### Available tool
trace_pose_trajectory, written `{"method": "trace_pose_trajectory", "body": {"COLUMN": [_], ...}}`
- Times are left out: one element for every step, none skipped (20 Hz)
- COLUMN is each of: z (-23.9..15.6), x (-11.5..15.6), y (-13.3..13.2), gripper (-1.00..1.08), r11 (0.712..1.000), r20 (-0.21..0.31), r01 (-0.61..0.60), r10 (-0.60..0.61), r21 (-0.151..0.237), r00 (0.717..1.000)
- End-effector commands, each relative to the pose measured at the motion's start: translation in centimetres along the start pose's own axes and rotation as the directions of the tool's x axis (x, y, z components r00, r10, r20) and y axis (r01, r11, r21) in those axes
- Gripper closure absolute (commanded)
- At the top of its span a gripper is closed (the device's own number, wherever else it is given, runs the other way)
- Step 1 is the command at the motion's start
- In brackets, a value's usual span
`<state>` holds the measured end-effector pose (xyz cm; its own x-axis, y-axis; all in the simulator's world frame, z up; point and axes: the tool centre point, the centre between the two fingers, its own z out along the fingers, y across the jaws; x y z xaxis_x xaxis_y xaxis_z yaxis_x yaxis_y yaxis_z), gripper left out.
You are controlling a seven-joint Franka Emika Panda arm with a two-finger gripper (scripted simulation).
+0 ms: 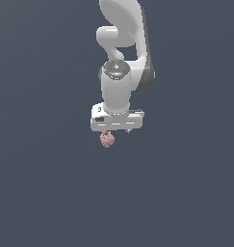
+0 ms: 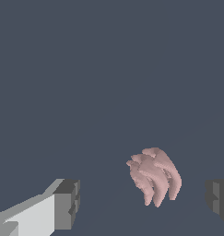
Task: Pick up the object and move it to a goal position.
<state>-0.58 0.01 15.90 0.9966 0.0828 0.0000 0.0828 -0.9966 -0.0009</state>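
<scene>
Here the white arm (image 1: pixel 121 58) fills the upper middle of the exterior view, reaching down over a plain dark grey surface (image 1: pixel 41 193) that runs across the whole scene. Below it hangs the gripper (image 1: pixel 117 130), pointing downward, and the wrist view shows its dark pads (image 2: pixel 69 203) standing wide apart with nothing clamped between them. Smallest of all is the object (image 2: pixel 155 175), a dusty-pink, ridged lump; in the exterior view it sits just under the gripper, toward that view's left side of it. In the wrist view it lies in the gap between the pads, nearer one pad than the other and touching neither. Whether it rests on the surface cannot be told for sure, since no shadow shows, but it looks that way. By my reading the task is at an early stage: the gripper is lined up roughly over the object, yet the grasp is not made, and the lift and the carry to the goal are both left to do. No goal marker shows in either view, so where the object must go cannot be told.
</scene>
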Motion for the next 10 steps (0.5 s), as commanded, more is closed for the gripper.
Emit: {"method": "trace_pose_trajectory", "body": {"z": [0.5,0.7,1.0,1.3,1.6,1.9,2.2,2.5,2.9,3.2], "x": [-0.3,-0.4,-0.6,-0.8,-1.0,-1.2,-1.4,-1.6,-1.9,-2.1], "y": [0.4,0.6,0.7,0.9,1.2,1.4,1.6,1.8,2.1,2.3], "gripper": [-0.92,-0.92,-0.92,-0.92,-0.92,-0.92,-0.92,-0.92,-0.92,-0.92], "r11": [1.000,0.999,0.998,0.997,0.995,0.993,0.990,0.987,0.983,0.979], "r20": [0.000,0.000,0.001,0.001,0.001,0.001,0.001,0.001,0.001,0.001], "r01": [0.031,0.045,0.062,0.079,0.097,0.117,0.138,0.160,0.182,0.204], "r10": [-0.031,-0.045,-0.062,-0.079,-0.097,-0.117,-0.138,-0.160,-0.182,-0.204], "r21": [-0.001,-0.001,-0.001,-0.001,-0.002,-0.002,-0.002,-0.002,-0.002,-0.002], "r00": [1.000,0.999,0.998,0.997,0.995,0.993,0.990,0.987,0.983,0.979]}}
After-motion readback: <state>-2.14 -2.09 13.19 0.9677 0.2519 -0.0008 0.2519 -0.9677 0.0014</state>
